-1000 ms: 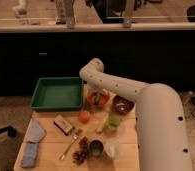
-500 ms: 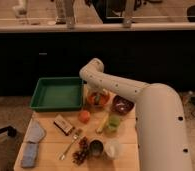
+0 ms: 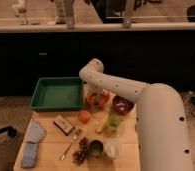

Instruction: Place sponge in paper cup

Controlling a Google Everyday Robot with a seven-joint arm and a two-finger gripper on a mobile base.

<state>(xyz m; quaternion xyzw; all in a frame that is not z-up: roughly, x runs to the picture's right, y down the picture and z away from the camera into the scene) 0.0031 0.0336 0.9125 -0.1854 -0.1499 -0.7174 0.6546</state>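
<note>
The blue sponge [image 3: 28, 155] lies at the front left corner of the wooden table [image 3: 48, 145], just in front of a grey-blue cloth [image 3: 35, 132]. The white paper cup [image 3: 113, 148] stands upright at the front of the table, right of a dark can [image 3: 96, 147]. My white arm reaches in from the right and bends down at the back of the table. My gripper [image 3: 97, 95] hangs over an orange bowl [image 3: 98, 101], far from both the sponge and the cup.
A green tray [image 3: 58, 93] sits at the back left. A dark red bowl [image 3: 122, 105], an orange [image 3: 84, 116], a banana [image 3: 102, 124], a green cup [image 3: 113, 122], a small box [image 3: 63, 125], a fork [image 3: 68, 147] and grapes [image 3: 81, 151] crowd the middle.
</note>
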